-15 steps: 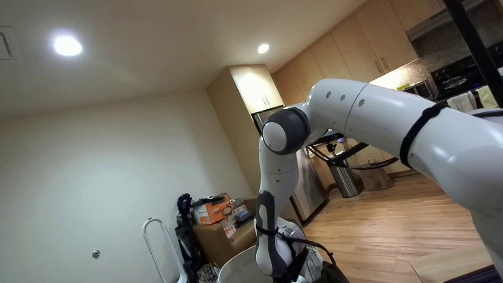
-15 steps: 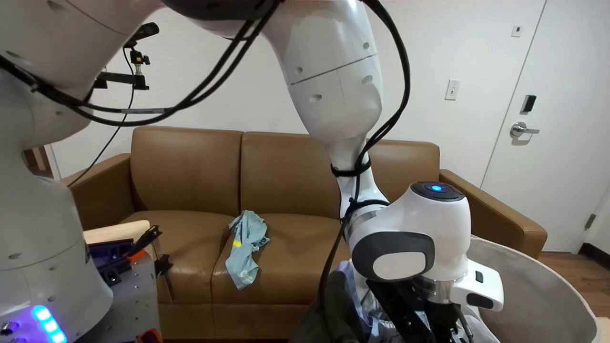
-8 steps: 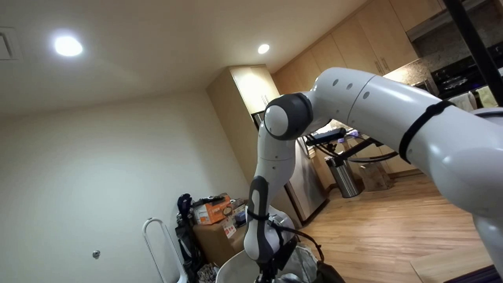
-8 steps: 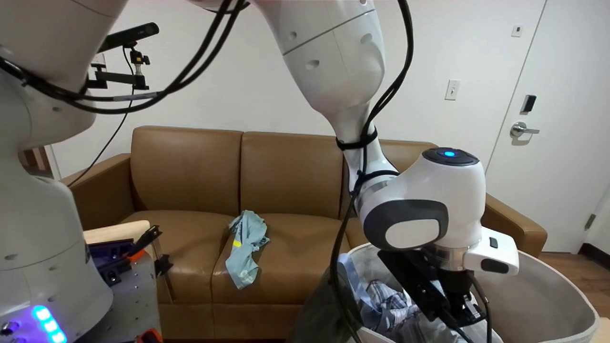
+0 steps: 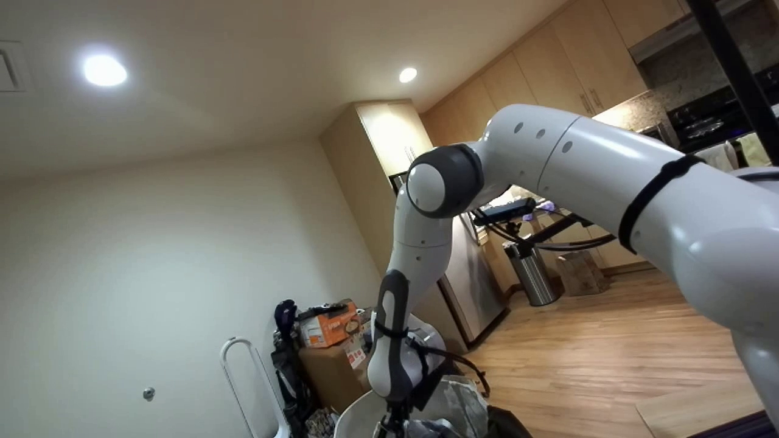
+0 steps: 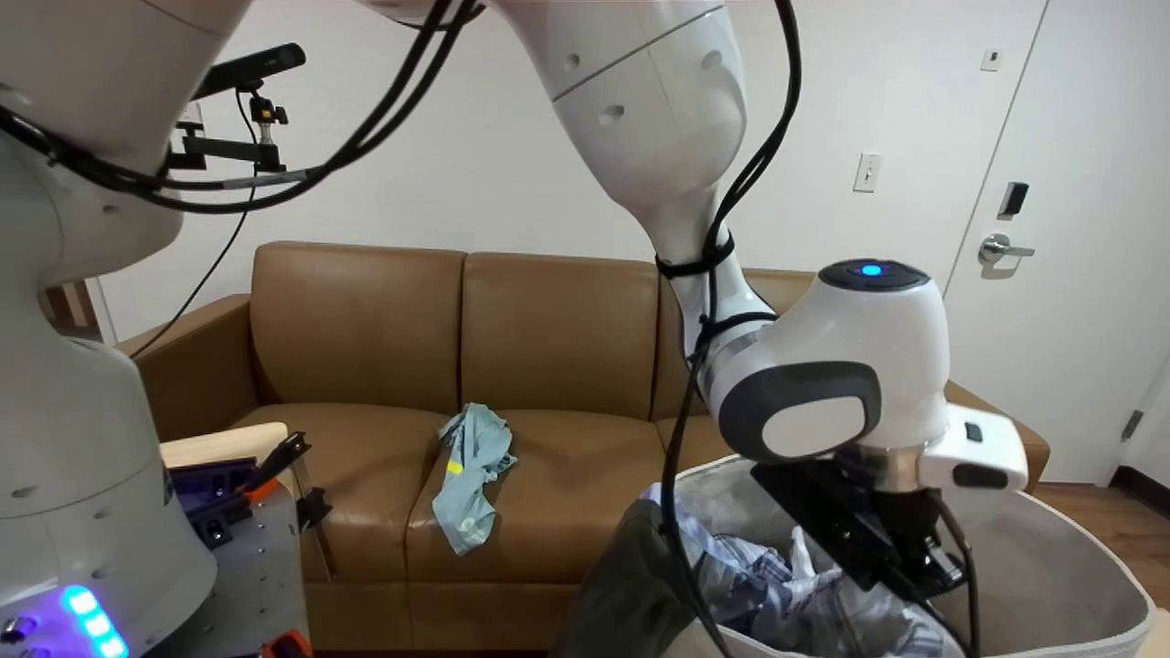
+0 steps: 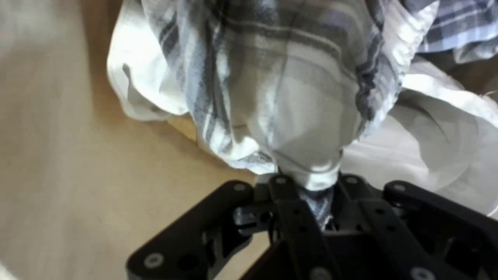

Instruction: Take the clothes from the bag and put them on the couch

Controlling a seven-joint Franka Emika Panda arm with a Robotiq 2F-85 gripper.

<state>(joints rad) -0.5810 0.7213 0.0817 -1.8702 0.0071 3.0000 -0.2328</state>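
Note:
The bag (image 6: pixel 1060 567), light grey with a wide rim, stands in front of the couch's far end. Plaid blue-and-white clothes (image 6: pixel 754 585) lie bunched inside it. In the wrist view, plaid cloth (image 7: pixel 307 77) is pinched between the fingers of my gripper (image 7: pixel 309 184), a fold of it passing down into the gap. White cloth (image 7: pixel 397 151) lies beside it. From an exterior view the gripper hangs over the bag's opening, its fingertips hard to make out. On the brown couch (image 6: pixel 558 338) rests a crumpled blue-grey garment (image 6: pixel 475 480).
Dark cloth (image 6: pixel 631 576) drapes over the bag's near side. A clamp (image 6: pixel 279 461) and a wooden board (image 6: pixel 224 443) sit beside the robot's base. Cardboard boxes (image 5: pixel 331 377) and a white rail (image 5: pixel 243 340) stand behind the bag.
The gripper has risen and moved toward the bag's far side. More of the bag's inside and the plaid clothes now shows. The garment on the couch has stayed put.

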